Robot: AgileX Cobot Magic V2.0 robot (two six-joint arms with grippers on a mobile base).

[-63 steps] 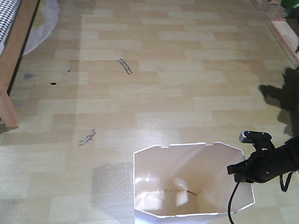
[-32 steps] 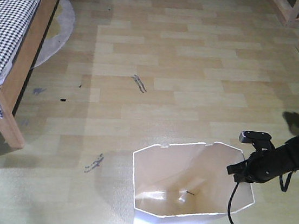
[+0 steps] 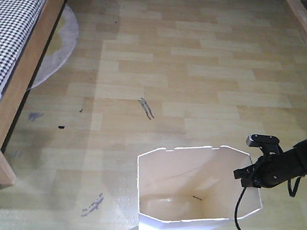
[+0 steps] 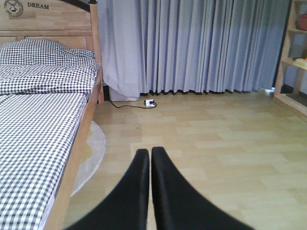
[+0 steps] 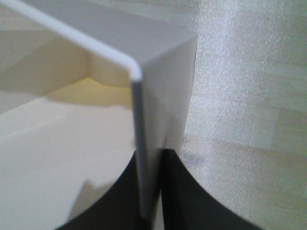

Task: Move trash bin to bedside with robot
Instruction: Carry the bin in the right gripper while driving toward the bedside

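trash bin point(image 5: 163, 62) wall pinched by right gripper point(image 5: 152, 154), 2 black fingers point(image 5: 188, 194), cream interior left, floor point(image 5: 249, 96) right

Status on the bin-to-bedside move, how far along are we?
Done: the right tool is shut on the rim wall of the trash bin. In hand: the bin sits on open floor, clearly apart from the bed. Left: close that gap to the bed, then release. The left tool is shut and empty.
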